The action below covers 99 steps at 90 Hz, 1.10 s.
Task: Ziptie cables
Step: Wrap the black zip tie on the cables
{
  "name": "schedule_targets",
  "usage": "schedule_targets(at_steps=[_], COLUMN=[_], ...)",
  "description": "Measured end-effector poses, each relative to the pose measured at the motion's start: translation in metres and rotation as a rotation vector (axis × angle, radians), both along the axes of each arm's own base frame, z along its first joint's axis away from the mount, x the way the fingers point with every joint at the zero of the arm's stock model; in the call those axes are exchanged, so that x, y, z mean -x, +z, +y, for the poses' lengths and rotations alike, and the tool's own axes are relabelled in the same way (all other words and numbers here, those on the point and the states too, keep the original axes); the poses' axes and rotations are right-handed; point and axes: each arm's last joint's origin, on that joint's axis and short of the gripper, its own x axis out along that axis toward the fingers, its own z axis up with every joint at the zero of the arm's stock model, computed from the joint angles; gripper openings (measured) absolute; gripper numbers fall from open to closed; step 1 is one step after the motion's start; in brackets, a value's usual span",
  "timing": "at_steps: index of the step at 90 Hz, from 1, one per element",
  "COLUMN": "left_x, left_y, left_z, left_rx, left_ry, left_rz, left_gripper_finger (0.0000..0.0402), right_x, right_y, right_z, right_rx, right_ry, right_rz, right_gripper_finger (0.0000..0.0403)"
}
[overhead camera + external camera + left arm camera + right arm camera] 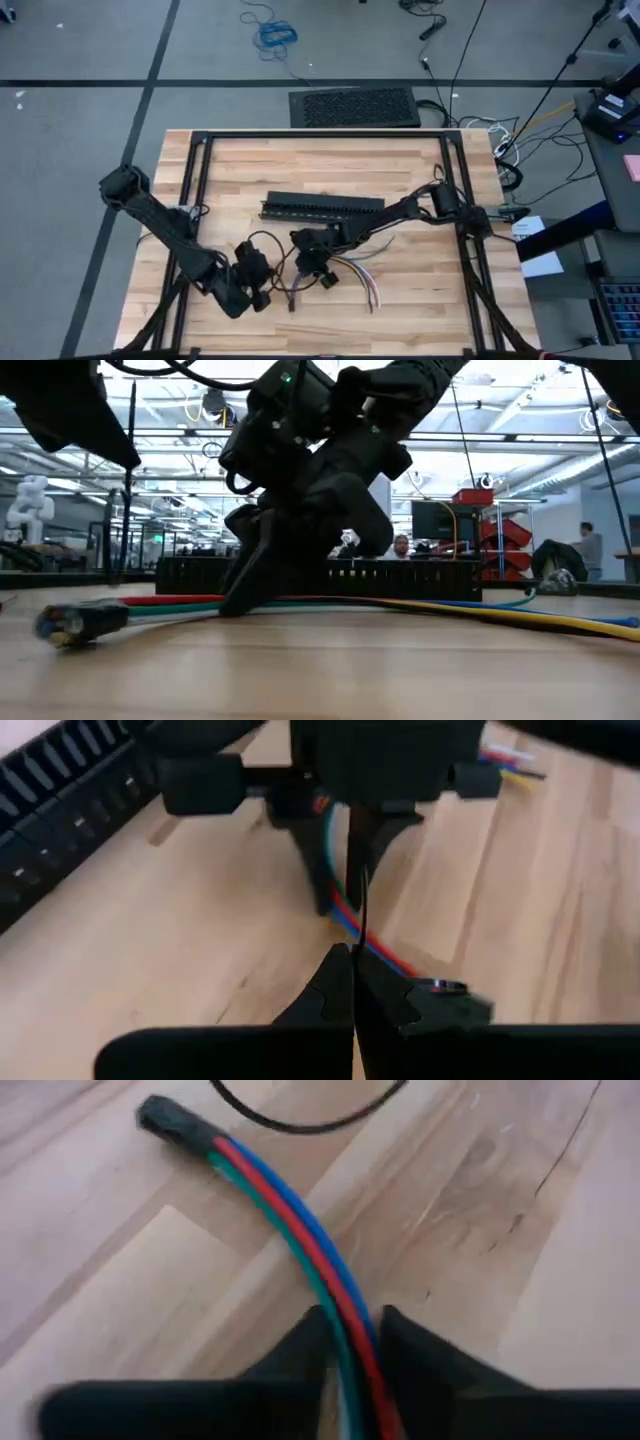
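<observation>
Pale wood counter (pixel 420 190), black slotted bar (pixel 322 207) lying across its middle, lab floor with loose leads beyond. My right claw (pixel 352 1342) is clamped on the cables (pixel 300 1230): red, green and blue wires pass between its two fingers, and in the right wrist view the bundle curves away to a dark-wrapped end on the wood. My left claw (pixel 352 982) has its tips pressed together on a thin dark strip rising straight up toward the right claw; I take this for the ziptie (pixel 358 910) tail. In the high view both claws sit just beside each other near the front edge, the wire ends fanning out to the right. Step in hand, as I judge it: drawing the tie snug. To do it well, hold the bundle steady with the right, pull the tail in line with its head, avoid dragging the wires sideways. The low view shows wires lying flat along the counter and people far behind; only the left wrist view shows the strip itself. A dark loop lies beyond the bundle in the right wrist view; cannot tell what it is.
</observation>
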Motion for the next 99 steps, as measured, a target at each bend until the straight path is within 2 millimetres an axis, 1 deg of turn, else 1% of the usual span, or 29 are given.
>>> schedule_targets(at_steps=[8, 14, 22, 38, 46, 51, 63, 81, 92, 99], left_x=[-0.001, -0.001, -0.001, 0.006, 0.009, 0.009, 0.005, -0.009, -0.015, -0.021], left_y=[-0.003, -0.004, -0.004, -0.008, -0.012, -0.013, -0.02, -0.033, -0.035, -0.032], left_z=[0.0, 0.0, 0.001, 0.003, 0.004, 0.003, 0.004, 0.015, 0.021, 0.023], left_rx=[-0.01, -0.023, -0.046, -0.096, -0.105, -0.115, -0.155, -0.211, -0.241, -0.263], left_ry=[0.001, 0.005, 0.017, 0.017, 0.036, 0.035, 0.056, 0.101, 0.135, 0.147], left_rz=[0.01, 0.011, 0.003, 0.065, 0.089, 0.098, 0.095, 0.137, 0.115, 0.058], left_gripper_finger=[0.0, 0.0, 0.0, 0.0, 0.0, 0.0, 0.0, 0.0, 0.0, 0.0], right_x=[0.001, 0.001, 0.005, 0.02, 0.024, 0.027, 0.029, 0.026, 0.021, 0.02], right_y=[0.0, -0.001, 0.007, 0.035, 0.053, 0.06, 0.061, 0.067, 0.071, 0.072], right_z=[-0.003, -0.005, -0.008, -0.016, -0.02, -0.022, -0.022, -0.015, -0.009, -0.004], right_rx=[-0.002, -0.005, 0.047, 0.236, 0.288, 0.308, 0.294, 0.265, 0.196, 0.173], right_ry=[-0.023, -0.048, -0.109, -0.245, -0.288, -0.305, -0.307, -0.3, -0.264, -0.248], right_rz=[0.024, 0.039, 0.057, 0.09, 0.065, 0.064, 0.059, -0.004, -0.059, -0.081], right_gripper_finger=[0.0012, 0.0007, 0.0003, 0.0001, 0.0001, 0.0001, 0.0, 0.0, 0.0, 0.0])
